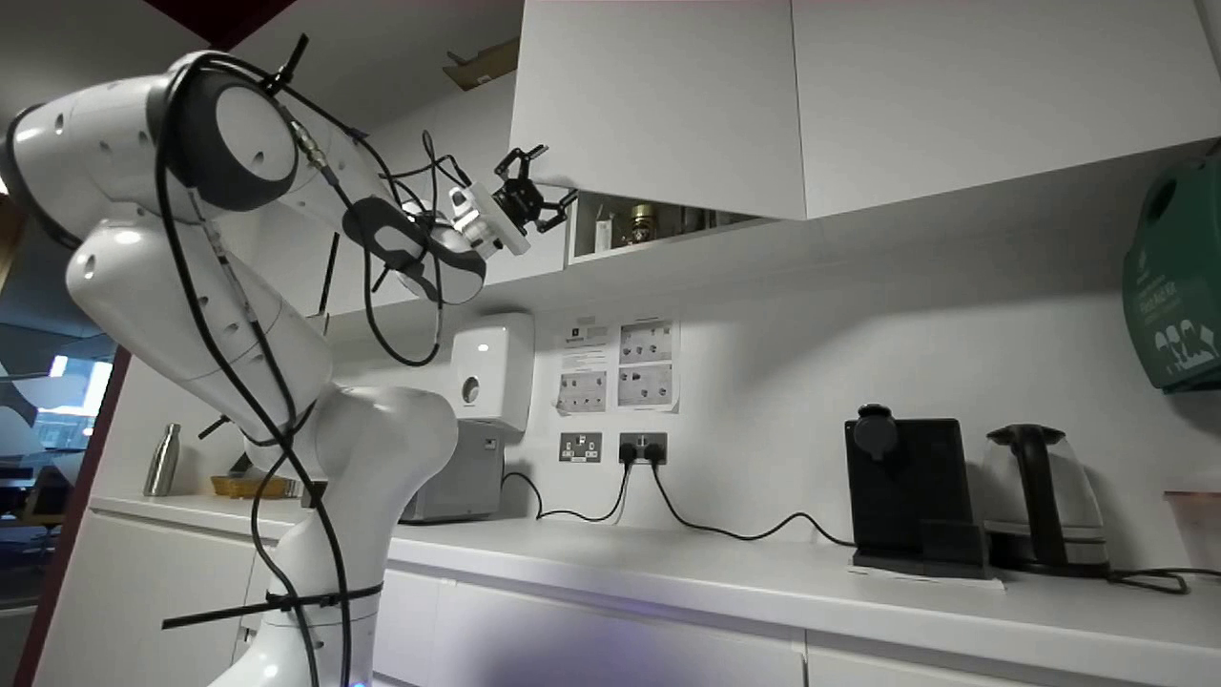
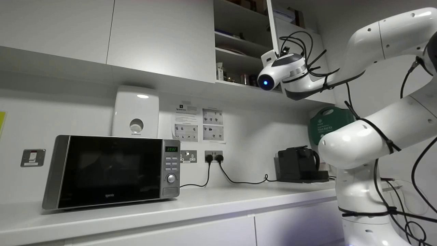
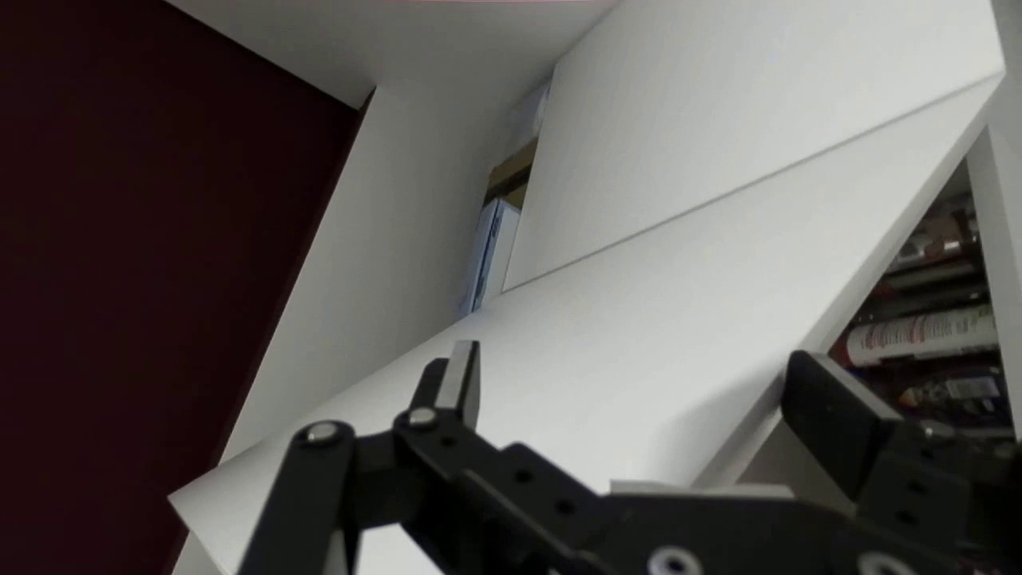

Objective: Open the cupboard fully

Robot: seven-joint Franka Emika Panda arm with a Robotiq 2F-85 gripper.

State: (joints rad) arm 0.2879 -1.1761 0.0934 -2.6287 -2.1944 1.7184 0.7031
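Note:
The white cupboard door (image 1: 658, 95) stands partly open, swung out from the wall cupboard. It shows nearly edge-on in an exterior view (image 2: 272, 27), with the cupboard shelves (image 2: 235, 43) exposed beside it. Jars and bottles stand on the bottom shelf. My gripper (image 1: 559, 174) is open at the lower free corner of the door. In the wrist view the gripper (image 3: 635, 383) has its fingers wide apart. One finger is over the outer face of the door (image 3: 623, 359). The other is at the door's bottom edge; it seems to touch the edge. The arm hides the gripper in an exterior view.
A neighbouring closed cupboard door (image 1: 992, 86) adjoins on the hinge side. Below are a towel dispenser (image 1: 494, 367) on the wall, and a microwave (image 2: 112, 171), a coffee machine (image 1: 911, 491) and a kettle (image 1: 1042, 496) on the counter (image 1: 610, 553). A green first aid kit (image 1: 1175, 277) hangs on the wall.

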